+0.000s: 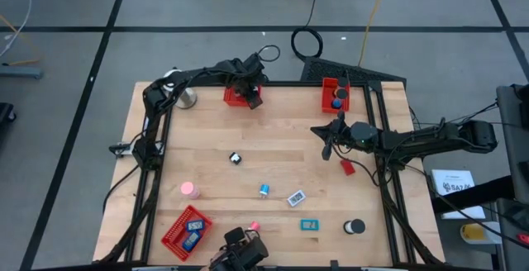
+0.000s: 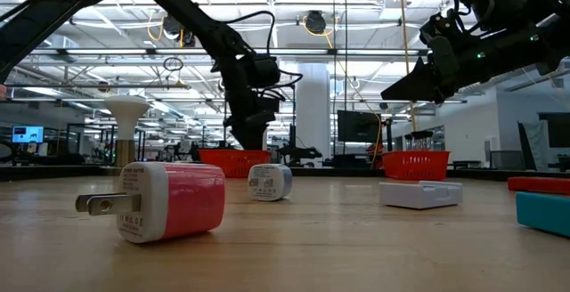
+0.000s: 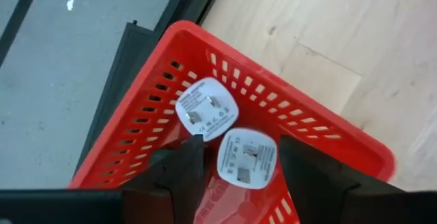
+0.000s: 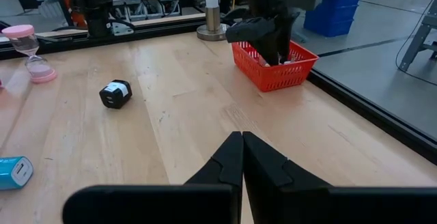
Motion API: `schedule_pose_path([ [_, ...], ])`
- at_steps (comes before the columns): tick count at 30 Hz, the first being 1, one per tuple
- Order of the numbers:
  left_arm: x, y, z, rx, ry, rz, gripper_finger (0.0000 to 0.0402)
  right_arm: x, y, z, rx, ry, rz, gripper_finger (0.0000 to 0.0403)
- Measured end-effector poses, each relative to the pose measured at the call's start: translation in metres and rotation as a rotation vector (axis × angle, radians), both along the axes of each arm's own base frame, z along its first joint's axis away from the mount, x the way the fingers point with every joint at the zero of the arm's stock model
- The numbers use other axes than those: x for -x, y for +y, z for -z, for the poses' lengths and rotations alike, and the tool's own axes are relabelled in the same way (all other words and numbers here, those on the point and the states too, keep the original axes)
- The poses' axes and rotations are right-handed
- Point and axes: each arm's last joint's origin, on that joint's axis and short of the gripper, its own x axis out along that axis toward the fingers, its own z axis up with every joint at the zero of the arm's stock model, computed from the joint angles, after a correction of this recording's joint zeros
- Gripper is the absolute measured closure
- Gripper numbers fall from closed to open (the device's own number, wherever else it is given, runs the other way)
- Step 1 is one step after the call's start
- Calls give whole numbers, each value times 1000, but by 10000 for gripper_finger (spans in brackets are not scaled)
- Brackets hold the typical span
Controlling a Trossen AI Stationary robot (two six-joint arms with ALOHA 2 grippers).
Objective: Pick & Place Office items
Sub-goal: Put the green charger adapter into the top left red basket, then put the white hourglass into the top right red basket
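Overhead, the wooden table carries three red mesh trays. Left gripper hangs directly over the far-left tray, fingers spread and released, grasping nothing; two white plug adapters lie on the tray floor beneath, one just ahead of the fingertips, the other between them. Right gripper, jaws clenched together and empty, hovers over bare wood; a black adapter lies ahead of it, well apart.
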Motion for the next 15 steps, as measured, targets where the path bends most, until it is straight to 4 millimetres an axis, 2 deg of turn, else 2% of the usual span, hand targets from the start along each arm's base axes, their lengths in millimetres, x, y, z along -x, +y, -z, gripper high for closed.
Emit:
schedule_pose_path([
  [7, -7, -6, -31, -28, 41, 21, 217, 0, 0, 0, 1, 0, 0, 403],
  [11, -9, -21, -42, -60, -27, 76, 272, 0, 0, 0, 5, 2, 0, 403],
  [15, -4, -39, -38, -39, -168, 154, 350, 0, 0, 0, 6, 1, 3, 403],
])
